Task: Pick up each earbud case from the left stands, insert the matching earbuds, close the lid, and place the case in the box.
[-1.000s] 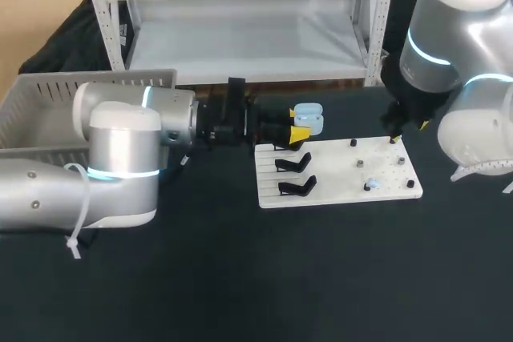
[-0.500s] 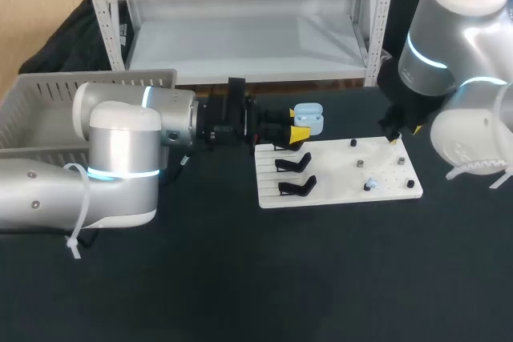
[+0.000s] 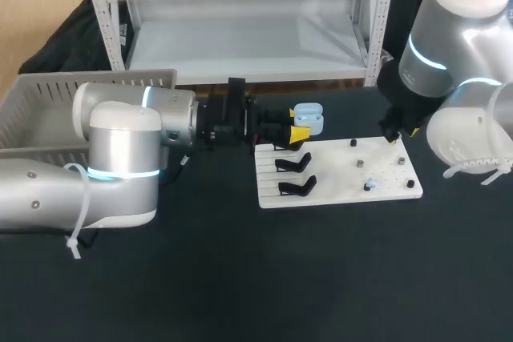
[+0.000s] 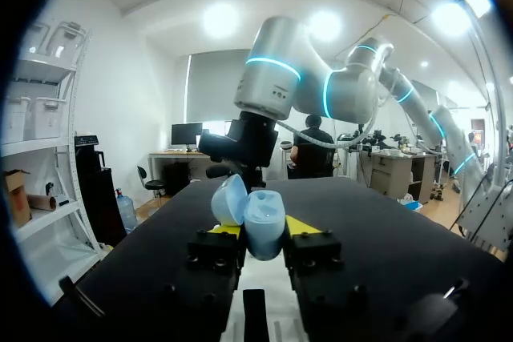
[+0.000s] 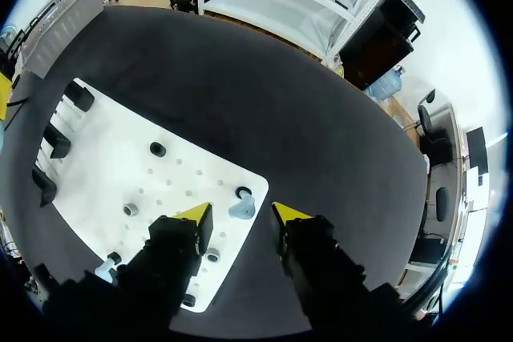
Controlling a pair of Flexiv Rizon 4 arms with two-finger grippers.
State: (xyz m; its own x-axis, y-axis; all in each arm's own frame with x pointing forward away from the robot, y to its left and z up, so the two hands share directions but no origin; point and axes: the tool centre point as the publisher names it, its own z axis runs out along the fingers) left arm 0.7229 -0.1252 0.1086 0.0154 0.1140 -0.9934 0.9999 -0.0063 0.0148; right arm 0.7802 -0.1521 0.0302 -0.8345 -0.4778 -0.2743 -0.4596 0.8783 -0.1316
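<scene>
While the left pincer (image 4: pixel 264 228) is pinching a pale blue earbud case (image 4: pixel 264 234) from both sides with its yellow tips, the case's lid (image 4: pixel 229 200) stands open, tipped to one side. In the head view this pincer, coming in from the left, holds the case in the air just beyond the far left corner of a white board (image 3: pixel 337 194) that lies flat on the dark table (image 3: pixel 240 278). Under and just beside the pincer, black stands (image 3: pixel 295 187) line the board's left end, the nearer two bare, the farthest partly hidden by the fingers.

The right pincer (image 5: pixel 242 215) is spread, with nothing held. It hangs over the board's far right corner. In the right wrist view a pale blue earbud (image 5: pixel 240 210) shows between the yellow tips, resting on the board below against a small dark peg (image 5: pixel 243 193); whether the tips touch it I cannot tell. A second pale blue earbud (image 5: pixel 103 267) sits farther along the board, by its near edge. Other small pegs dot the board's right half.

Well apart from the board, at the table's far left, stands the pale slatted box (image 3: pixel 96 79), largely hidden behind the left arm (image 3: pixel 120 158).
</scene>
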